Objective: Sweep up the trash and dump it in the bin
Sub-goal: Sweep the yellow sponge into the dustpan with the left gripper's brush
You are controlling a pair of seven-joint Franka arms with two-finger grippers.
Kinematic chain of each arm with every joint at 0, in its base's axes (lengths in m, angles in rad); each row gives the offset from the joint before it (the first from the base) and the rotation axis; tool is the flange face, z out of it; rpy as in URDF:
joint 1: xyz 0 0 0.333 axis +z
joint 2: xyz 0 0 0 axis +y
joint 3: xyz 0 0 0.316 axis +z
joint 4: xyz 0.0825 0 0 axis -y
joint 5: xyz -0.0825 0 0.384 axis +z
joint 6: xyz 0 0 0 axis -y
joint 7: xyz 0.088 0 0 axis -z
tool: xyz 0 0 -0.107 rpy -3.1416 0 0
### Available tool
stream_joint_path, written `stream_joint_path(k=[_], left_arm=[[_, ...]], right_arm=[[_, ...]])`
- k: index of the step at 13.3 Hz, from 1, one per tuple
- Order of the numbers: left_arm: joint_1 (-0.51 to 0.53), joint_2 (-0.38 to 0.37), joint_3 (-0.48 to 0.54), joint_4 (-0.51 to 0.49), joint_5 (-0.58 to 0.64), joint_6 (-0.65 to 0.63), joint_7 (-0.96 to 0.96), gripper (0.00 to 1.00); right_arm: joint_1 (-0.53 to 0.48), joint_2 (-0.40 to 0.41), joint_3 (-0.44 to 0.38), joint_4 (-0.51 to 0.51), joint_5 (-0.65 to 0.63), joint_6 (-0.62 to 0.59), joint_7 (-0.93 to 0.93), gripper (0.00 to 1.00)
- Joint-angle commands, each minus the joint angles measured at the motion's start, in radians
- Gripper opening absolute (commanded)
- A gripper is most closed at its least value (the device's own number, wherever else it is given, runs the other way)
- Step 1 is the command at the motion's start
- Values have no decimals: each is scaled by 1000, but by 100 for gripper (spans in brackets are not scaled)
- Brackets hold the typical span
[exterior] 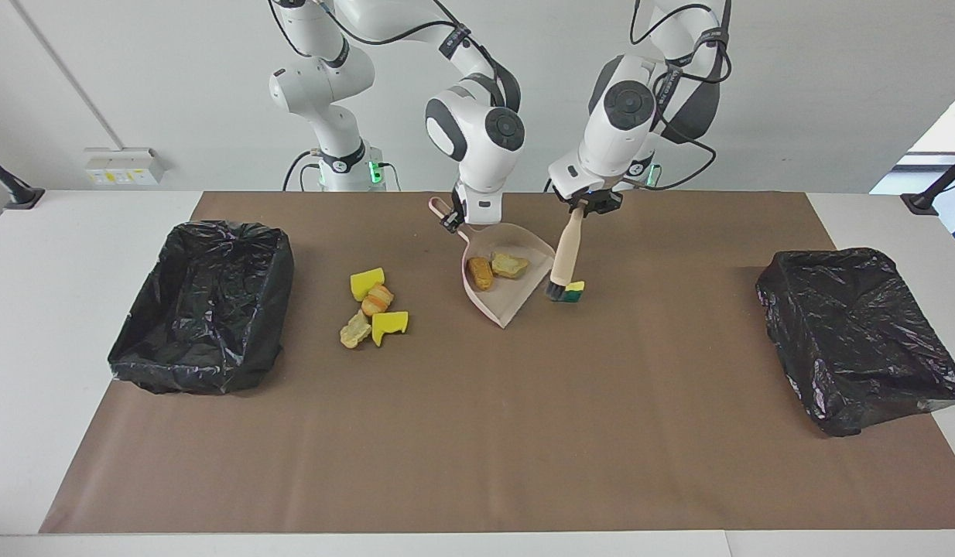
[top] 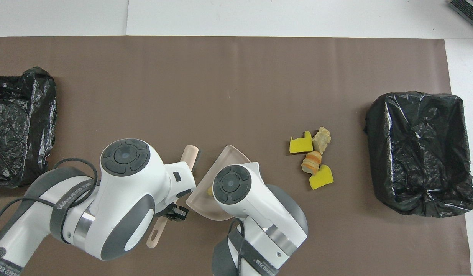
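Right now your left pincer is gripping the brush by its handle, bristles raised above the surface between the dustpan mouth and the yellow-green sponge piece. That puts the sponge piece toward the left arm's end, below the bristles. Your right pincer is clamping the dustpan handle; two pieces are lying inside, four waiting near the right arm's bin.

You have seven trash pieces: four loose in a cluster left of centre, two in the dustpan, one by the brush. Count two black-lined bins, at the frame's left and right edges, one dustpan, one brush, two arms.
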Motion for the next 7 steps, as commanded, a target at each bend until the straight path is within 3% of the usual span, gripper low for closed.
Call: stream_joint_path(k=[1,3,7], left_arm=[[105,18,9,-21,5,31,12,0],[123,32,9,-94,84,112,2,0],[103,39,5,-228,92,248,-40,0]], right_arm=[[-1,-5,4,-2,17,-9,36,0],[-1,-5,4,-3,17,-9,36,0],[-1,-5,4,-3,17,-7,36,0]])
